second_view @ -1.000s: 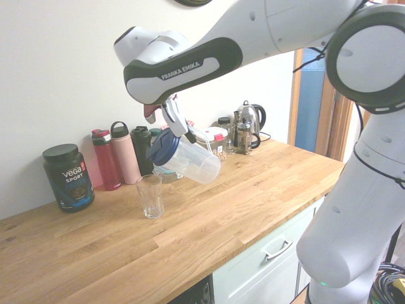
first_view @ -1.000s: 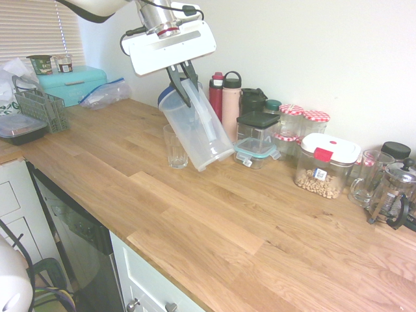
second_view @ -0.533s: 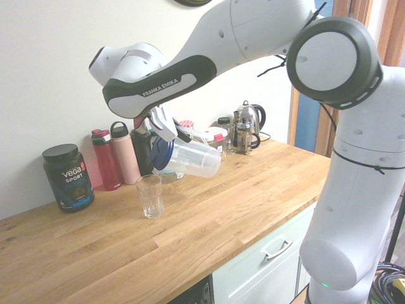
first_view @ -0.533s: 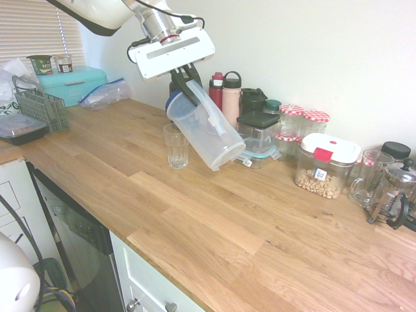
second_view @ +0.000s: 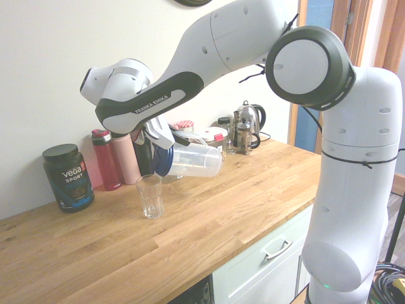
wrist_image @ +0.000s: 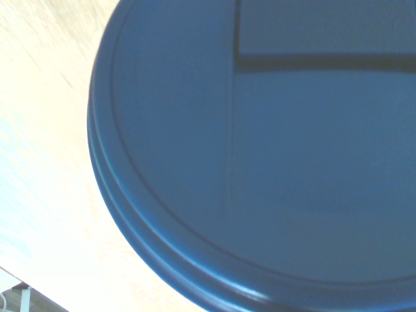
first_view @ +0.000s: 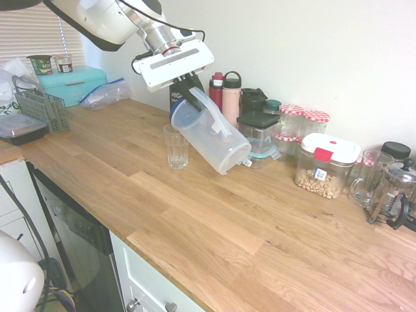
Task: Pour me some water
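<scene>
On the wooden surface [first_view: 214, 221], the clear ribbed drinking glass [first_view: 176, 146] stands upright at the left, just beside and below the blue-lidded mouth of the clear plastic pitcher [first_view: 211, 133]. Your claw [first_view: 188, 88] is clamped on the pitcher's handle, the pitcher tipped nearly level. Centre the spout over the glass, then tip slowly.

pitcher [first_view: 211, 133] tilted above glass [first_view: 176, 147] | glass on counter [first_view: 214, 227]
</scene>
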Controlling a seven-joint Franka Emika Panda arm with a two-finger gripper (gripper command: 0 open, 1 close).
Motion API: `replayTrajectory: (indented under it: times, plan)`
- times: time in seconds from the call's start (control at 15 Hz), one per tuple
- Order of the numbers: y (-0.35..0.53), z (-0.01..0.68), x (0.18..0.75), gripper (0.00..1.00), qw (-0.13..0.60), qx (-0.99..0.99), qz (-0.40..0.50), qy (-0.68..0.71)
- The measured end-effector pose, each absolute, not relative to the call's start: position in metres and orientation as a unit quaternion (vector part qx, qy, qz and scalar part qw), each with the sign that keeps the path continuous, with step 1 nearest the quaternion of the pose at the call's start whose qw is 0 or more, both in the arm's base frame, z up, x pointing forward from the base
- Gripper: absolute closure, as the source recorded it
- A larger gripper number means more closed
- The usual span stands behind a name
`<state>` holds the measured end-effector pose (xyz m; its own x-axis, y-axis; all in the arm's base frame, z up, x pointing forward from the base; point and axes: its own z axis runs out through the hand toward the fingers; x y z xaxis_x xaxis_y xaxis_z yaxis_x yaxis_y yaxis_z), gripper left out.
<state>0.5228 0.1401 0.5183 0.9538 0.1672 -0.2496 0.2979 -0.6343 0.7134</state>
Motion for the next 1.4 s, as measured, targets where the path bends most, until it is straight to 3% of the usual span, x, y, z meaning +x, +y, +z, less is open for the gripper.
replayTrajectory:
  times: [0.13, 0.4, 0.73, 1.4]
  plan:
    - [0.137, 0.53, 0.524, 1.0, 0.391, 0.91, -0.07, 0.121]
    - [0.111, 0.595, 0.496, 1.0, 0.282, 0.956, -0.036, 0.08]
    - [0.009, 0.667, 0.439, 1.0, 0.133, 0.991, -0.024, -0.021]
    - [-0.164, 0.589, 0.413, 1.0, -0.015, 0.957, -0.009, -0.29]
